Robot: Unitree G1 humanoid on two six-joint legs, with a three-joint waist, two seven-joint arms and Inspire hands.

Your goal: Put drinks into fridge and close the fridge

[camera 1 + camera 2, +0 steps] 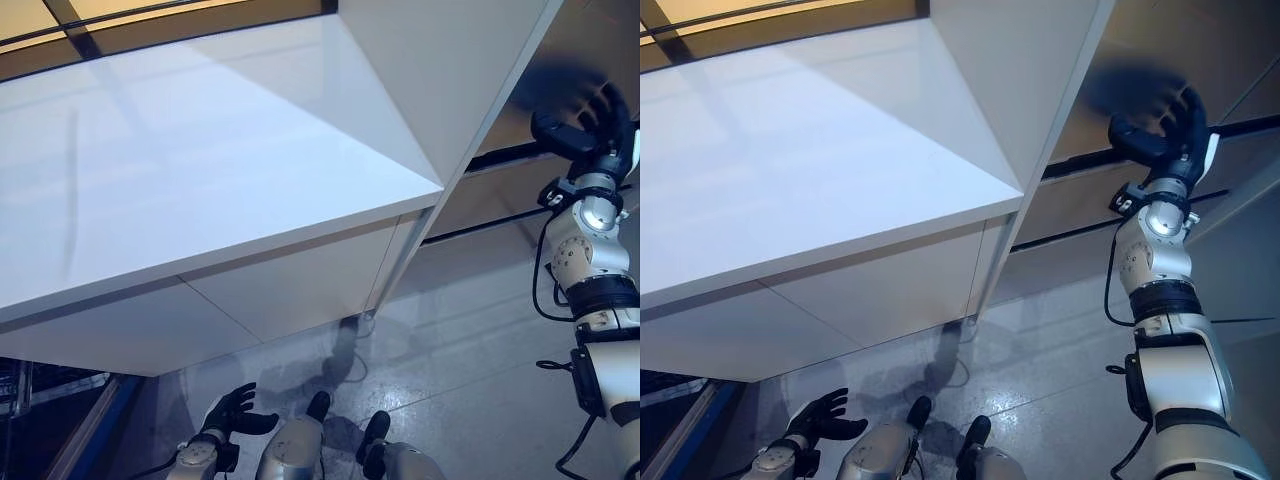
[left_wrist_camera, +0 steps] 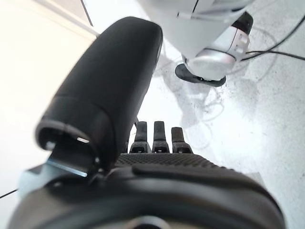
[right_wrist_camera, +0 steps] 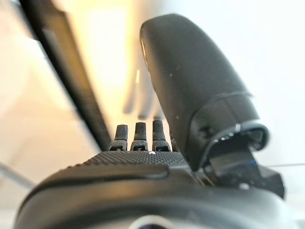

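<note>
My right hand [image 1: 1165,130] reaches, fingers relaxed and empty, at the fridge door [image 1: 1110,50]. It looks stiff and slick, so I'd push flat near its edge. Left hand [image 1: 232,412] hangs open.

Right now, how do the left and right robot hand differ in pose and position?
The right robot hand is raised high, at the brown fridge front beside the white door panel; the left robot hand hangs low, over the grey floor. The right one is close against that front; the left one touches nothing. Shared: both are dark, with fingers relaxed and holding nothing. No drinks show in any view.
</note>
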